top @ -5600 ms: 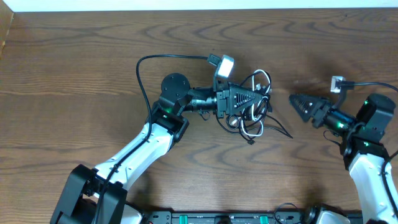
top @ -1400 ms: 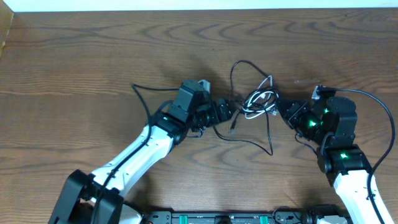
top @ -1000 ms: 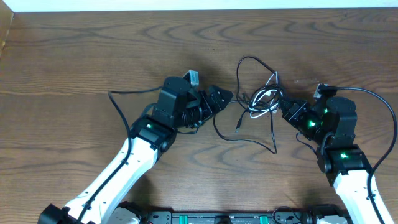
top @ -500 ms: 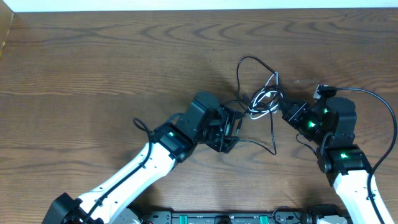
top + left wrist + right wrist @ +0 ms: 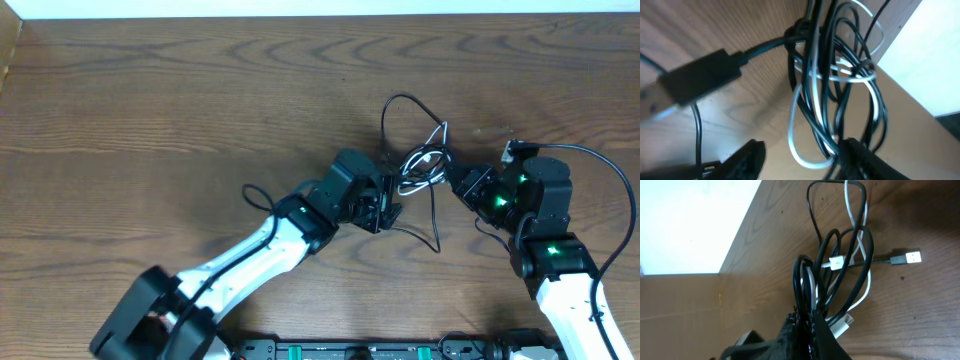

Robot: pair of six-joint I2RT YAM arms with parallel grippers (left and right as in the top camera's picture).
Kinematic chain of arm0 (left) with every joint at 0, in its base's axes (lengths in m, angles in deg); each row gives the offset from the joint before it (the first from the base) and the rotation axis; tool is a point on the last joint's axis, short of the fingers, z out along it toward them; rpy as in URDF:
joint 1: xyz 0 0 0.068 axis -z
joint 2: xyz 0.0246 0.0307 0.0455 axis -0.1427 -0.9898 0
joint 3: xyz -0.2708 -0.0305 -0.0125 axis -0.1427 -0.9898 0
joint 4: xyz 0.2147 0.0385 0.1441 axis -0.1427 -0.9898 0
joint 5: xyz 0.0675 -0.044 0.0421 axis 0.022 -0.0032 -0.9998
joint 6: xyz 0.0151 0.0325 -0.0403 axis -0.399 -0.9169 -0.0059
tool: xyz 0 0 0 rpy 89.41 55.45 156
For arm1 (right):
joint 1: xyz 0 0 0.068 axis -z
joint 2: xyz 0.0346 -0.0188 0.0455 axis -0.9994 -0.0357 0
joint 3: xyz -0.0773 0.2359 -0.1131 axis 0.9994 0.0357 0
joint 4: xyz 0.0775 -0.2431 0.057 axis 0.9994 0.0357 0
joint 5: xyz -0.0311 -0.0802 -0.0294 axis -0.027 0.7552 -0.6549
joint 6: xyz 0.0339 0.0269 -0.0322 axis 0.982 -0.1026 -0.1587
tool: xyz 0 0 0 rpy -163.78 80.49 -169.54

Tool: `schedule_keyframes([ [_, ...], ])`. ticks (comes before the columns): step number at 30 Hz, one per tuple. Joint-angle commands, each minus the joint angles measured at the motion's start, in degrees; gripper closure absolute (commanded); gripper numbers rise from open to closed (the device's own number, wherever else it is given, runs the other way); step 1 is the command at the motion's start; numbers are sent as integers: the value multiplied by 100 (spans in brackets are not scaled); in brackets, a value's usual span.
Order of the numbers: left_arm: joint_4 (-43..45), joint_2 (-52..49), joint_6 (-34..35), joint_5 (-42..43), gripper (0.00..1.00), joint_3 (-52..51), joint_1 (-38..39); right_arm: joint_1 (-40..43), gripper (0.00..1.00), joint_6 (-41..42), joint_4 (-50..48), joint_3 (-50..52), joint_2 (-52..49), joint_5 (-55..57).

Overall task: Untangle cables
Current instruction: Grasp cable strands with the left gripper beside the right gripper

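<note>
The cables, thin black cords and a white one looped together, lie mid-table between both arms. My right gripper is shut on the bundle's right side; in the right wrist view the cables fan out from the closed fingertips, and a black cord's metal USB plug lies on the wood. My left gripper is at the bundle's lower left. In the left wrist view its jaws stand apart. A white loop hangs between them and black cords touch the right finger.
One black loop arches toward the table's far side and a strand trails toward me. A black plug lies left of the bundle. The arms' own thicker wires curl beside each wrist. Wooden table all around.
My left arm swung in from the left and lower to the bundle, and its jaws have opened. The right gripper has shut on the bundle.
</note>
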Motion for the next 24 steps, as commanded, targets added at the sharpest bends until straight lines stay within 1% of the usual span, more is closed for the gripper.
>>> schedule_keyframes([
  [1,151,-138,367,63,50,48,4,20,99,179,-17,-24,11,-179],
  [6,170,-138,354,-33,54,48,4,20,99,208,-20,-24,11,-264],
  [7,170,-138,354,-48,57,48,4,20,99,208,-20,-24,11,-289],
  [12,173,-138,356,-66,74,48,4,20,99,234,-20,-24,11,-304],
  [13,170,-138,354,-70,79,48,4,20,99,234,-17,-24,11,-302],
  [14,170,-138,354,-66,87,48,4,20,99,232,-17,-24,11,-302],
  [15,170,-138,343,-66,92,48,4,20,99,229,-11,-24,11,-299],
  [18,173,-136,24,-61,92,48,-31,20,99,223,20,-24,9,-223],
  [20,232,-129,-319,-35,92,48,-111,20,99,221,81,-24,9,2],
  [22,446,-129,-621,114,92,48,-234,20,99,146,190,-24,9,372],
  [23,754,-129,-807,328,92,48,-354,20,99,-24,289,-24,9,734],
  [24,981,-129,-894,413,92,48,-422,20,99,-90,356,-24,9,852],
])
